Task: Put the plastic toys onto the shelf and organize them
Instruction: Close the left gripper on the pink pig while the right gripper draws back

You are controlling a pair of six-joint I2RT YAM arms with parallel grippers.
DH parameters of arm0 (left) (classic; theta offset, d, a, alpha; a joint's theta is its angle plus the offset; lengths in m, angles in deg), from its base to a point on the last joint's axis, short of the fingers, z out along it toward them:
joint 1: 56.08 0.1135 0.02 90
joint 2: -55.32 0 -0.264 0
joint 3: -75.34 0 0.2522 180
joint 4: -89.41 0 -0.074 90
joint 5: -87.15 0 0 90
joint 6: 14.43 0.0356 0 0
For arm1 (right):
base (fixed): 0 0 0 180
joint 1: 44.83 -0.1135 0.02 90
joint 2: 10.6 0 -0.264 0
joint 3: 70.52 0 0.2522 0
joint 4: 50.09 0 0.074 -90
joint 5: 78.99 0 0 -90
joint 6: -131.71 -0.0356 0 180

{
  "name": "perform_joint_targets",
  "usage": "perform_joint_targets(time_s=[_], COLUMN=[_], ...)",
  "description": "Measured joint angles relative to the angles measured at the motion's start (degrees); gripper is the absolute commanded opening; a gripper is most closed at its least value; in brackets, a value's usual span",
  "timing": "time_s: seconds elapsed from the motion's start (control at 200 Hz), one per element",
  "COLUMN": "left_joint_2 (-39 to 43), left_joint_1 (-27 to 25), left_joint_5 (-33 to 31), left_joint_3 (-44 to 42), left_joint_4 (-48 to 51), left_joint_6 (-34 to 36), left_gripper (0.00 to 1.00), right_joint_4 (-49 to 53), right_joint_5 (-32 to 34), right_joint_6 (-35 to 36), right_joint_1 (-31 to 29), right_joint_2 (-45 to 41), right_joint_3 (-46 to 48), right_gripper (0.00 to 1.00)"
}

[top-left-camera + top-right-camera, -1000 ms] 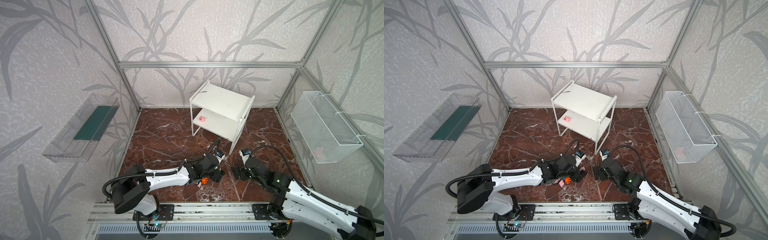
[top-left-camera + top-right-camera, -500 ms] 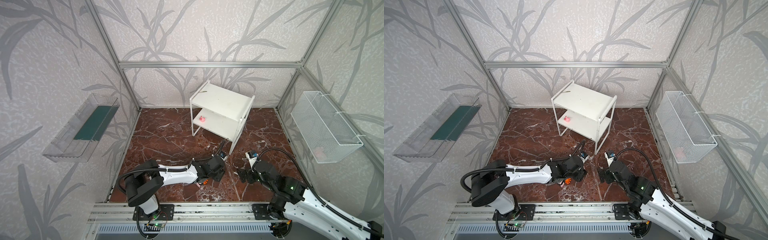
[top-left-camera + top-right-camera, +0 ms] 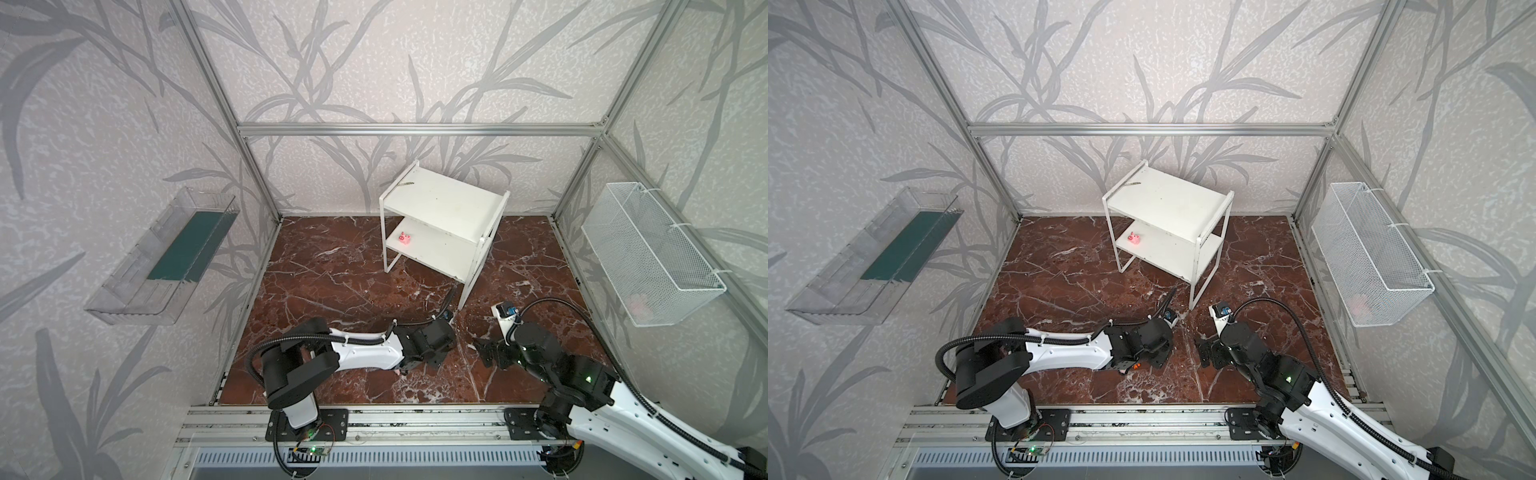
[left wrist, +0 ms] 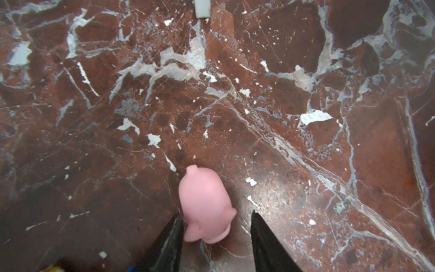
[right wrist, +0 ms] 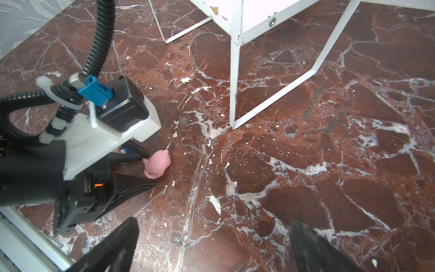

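Note:
A round pink pig (image 4: 204, 205) lies on the marble floor between the fingers of my left gripper (image 4: 216, 214). One finger touches its side; the other stands a little apart from it, so the jaws are open around it. In the right wrist view the same pig (image 5: 158, 163) lies at the left gripper's (image 5: 151, 169) tips. My right gripper (image 5: 214, 221) is wide open over bare floor, holding nothing. A second pink pig (image 3: 405, 238) stands on the lower board of the white shelf (image 3: 444, 203). Blue and yellow bits of another toy (image 4: 53, 268) show beside the left gripper, mostly hidden.
The shelf's front leg (image 5: 233, 82) stands close behind both grippers. A white wire basket (image 3: 648, 249) hangs on the right wall with something pink inside. A clear tray (image 3: 166, 257) hangs on the left wall. An aluminium rail (image 3: 374, 419) runs along the floor's front edge.
The left gripper's jaws have narrowed around the pink pig on the floor, and the left arm has stretched out lower. The right gripper has stayed wide open in about the same place.

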Motion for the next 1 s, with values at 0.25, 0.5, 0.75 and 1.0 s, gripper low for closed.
perform_joint_targets(time_s=[0.25, 0.5, 0.75, 1.0], left_joint_2=[-1.42, -2.58, -2.60, -1.73], left_joint_1=[-0.11, -0.15, -0.15, -0.15], left_joint_5=[-2.49, -3.13, -2.16, -2.47], left_joint_3=[0.04, 0.37, 0.37, -0.26], left_joint_4=[0.79, 2.14, 0.85, -0.50], left_joint_6=[-1.73, -2.62, -2.43, -1.90], left_gripper=[0.49, 0.44, 0.37, 0.31], right_joint_4=[-0.09, -0.28, -0.33, -1.77], right_joint_5=[-0.46, -0.92, -1.44, -4.11], right_joint_6=[0.11, 0.09, 0.11, 1.40], right_joint_1=[0.00, 0.00, 0.00, 0.00], right_joint_2=[-0.55, -0.92, -1.20, -1.25], right_joint_3=[0.11, 0.17, 0.79, 0.90], right_gripper=[1.00, 1.00, 1.00, 1.00])
